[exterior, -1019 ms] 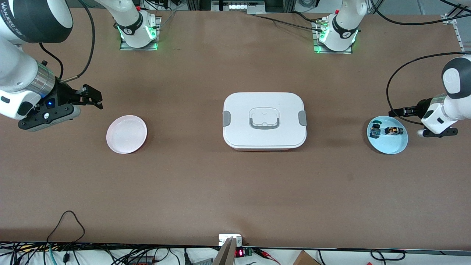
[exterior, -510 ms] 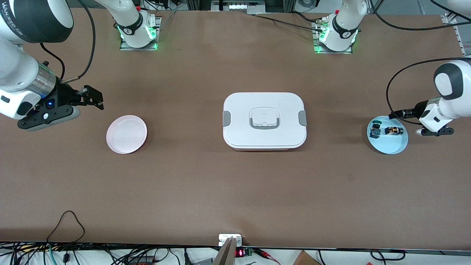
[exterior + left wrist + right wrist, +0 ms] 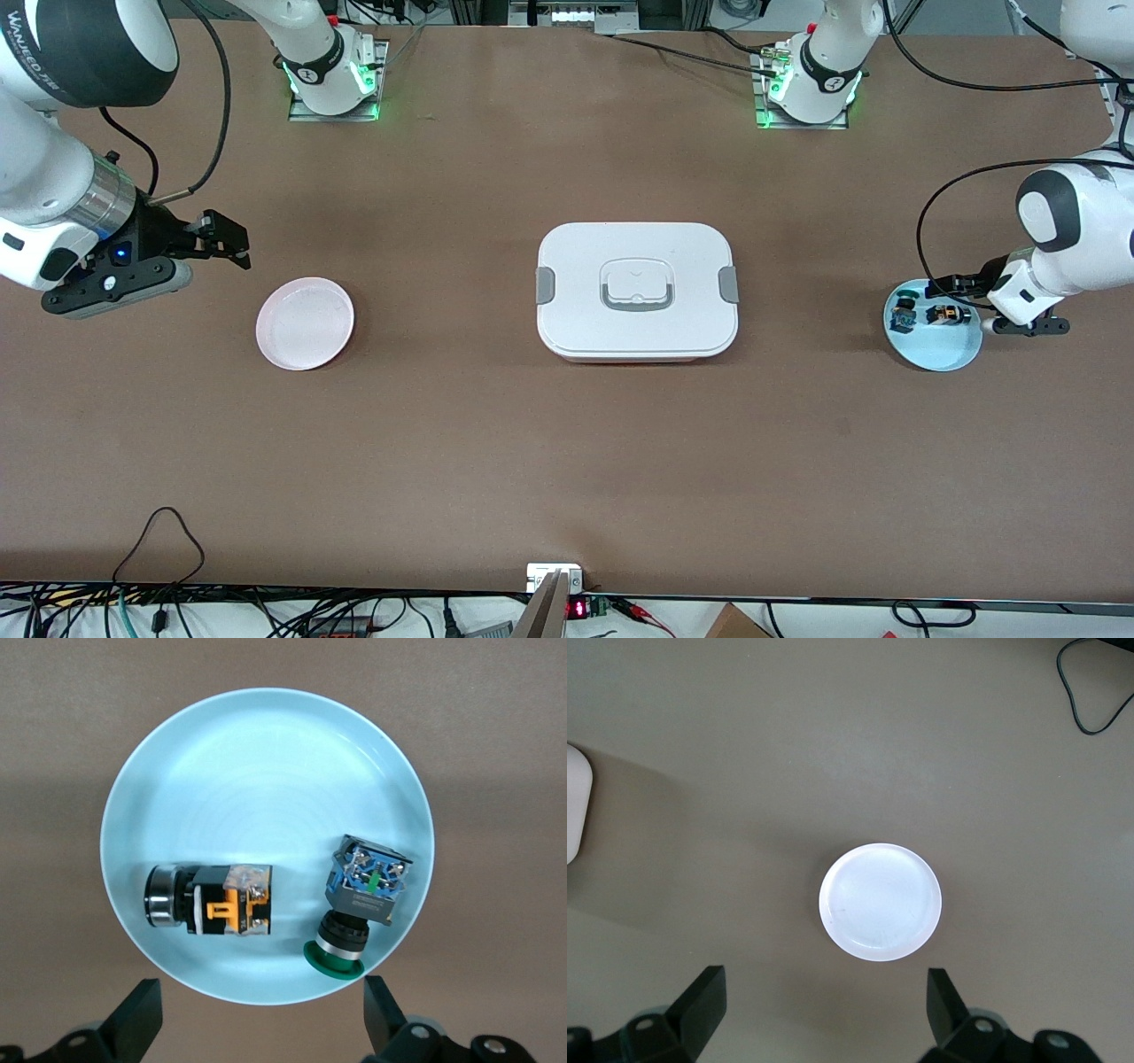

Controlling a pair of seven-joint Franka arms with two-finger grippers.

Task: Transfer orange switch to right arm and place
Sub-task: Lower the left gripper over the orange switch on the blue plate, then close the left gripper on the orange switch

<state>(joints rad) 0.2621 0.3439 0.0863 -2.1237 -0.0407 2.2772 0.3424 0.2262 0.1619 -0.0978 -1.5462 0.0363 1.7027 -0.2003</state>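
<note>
The orange switch [image 3: 944,315] lies on its side in a light blue plate [image 3: 941,352] at the left arm's end of the table. In the left wrist view it is a black block with orange parts [image 3: 213,899] on the plate [image 3: 266,771]. My left gripper [image 3: 951,286] is open and empty over the plate's edge, its fingers spread wide [image 3: 261,1019]. My right gripper [image 3: 226,239] is open and empty over the table beside a pink plate [image 3: 305,322]. The right wrist view shows that plate [image 3: 880,902] beyond the open gripper [image 3: 824,1005].
A second switch with a blue body and green button [image 3: 904,315] lies beside the orange one in the blue plate, also in the left wrist view [image 3: 361,904]. A white lidded box [image 3: 636,291] stands at the table's middle.
My left arm has moved in toward the blue plate and lower, so its gripper now stands over the plate's edge. The right arm has hardly moved.
</note>
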